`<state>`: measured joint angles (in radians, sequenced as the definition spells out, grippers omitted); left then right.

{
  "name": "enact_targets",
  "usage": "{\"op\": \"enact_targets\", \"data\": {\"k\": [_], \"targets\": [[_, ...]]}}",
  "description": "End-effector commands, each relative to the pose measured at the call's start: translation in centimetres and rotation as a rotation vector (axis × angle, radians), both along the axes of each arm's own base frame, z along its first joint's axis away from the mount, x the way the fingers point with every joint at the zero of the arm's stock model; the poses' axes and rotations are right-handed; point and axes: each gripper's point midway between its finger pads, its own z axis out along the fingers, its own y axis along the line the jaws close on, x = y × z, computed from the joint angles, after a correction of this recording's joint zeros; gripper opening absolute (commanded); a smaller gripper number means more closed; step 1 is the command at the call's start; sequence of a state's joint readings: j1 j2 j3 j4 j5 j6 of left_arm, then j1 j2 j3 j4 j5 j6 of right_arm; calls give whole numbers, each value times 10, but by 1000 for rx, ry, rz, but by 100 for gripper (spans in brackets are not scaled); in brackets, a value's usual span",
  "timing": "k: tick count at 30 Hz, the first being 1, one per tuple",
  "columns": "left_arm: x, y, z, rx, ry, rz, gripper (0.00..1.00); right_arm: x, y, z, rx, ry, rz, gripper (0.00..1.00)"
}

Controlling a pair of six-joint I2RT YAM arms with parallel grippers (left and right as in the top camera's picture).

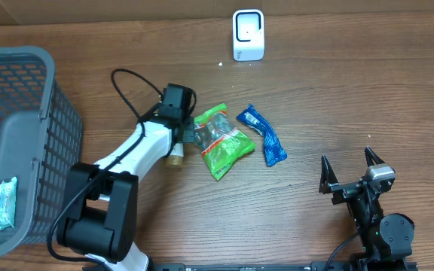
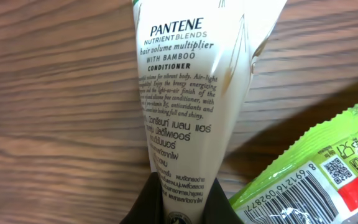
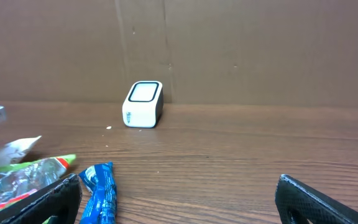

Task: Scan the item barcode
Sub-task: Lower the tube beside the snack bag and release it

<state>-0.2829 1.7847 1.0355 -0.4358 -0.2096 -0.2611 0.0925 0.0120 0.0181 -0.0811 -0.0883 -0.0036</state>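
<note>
A cream Pantene conditioner tube (image 2: pixel 191 93) fills the left wrist view, printed side toward the camera. My left gripper (image 2: pixel 179 190) is shut on its narrow end. In the overhead view the left gripper (image 1: pixel 189 135) sits just left of a green snack packet (image 1: pixel 221 141), and the arm hides most of the tube. The packet's barcode (image 2: pixel 303 199) faces up beside the tube. The white scanner (image 1: pixel 248 35) stands at the back of the table, well clear of both arms. My right gripper (image 1: pixel 350 169) rests open at the front right, nothing between its fingers.
A blue wrapper (image 1: pixel 264 135) lies right of the green packet and close to the right gripper's left finger (image 3: pixel 48 199). A grey mesh basket (image 1: pixel 44 128) at the far left holds a pale packet (image 1: pixel 0 203). A cardboard wall (image 3: pixel 229 50) backs the table.
</note>
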Motion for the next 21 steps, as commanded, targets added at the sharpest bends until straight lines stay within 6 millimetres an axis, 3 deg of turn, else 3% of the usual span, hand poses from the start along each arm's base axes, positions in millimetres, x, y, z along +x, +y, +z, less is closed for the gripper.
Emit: {"op": "enact_targets", "data": {"k": [1, 8, 15, 16, 18, 21], "targets": [[-6, -23, -14, -53, 49, -63, 4, 0, 0, -2, 1, -3, -5, 100], [-1, -10, -10, -33, 42, -29, 4, 0, 0, -2, 1, -3, -5, 100], [7, -6, 9, 1, 61, -76, 8, 0, 0, -2, 1, -3, -5, 100], [9, -7, 12, -2, 55, -84, 18, 0, 0, -2, 1, -3, -5, 100], [13, -12, 17, -19, 47, -90, 54, 0, 0, -2, 1, -3, -5, 100], [16, -17, 29, -42, 54, -100, 81, 0, 0, -2, 1, -3, -5, 100]]}}
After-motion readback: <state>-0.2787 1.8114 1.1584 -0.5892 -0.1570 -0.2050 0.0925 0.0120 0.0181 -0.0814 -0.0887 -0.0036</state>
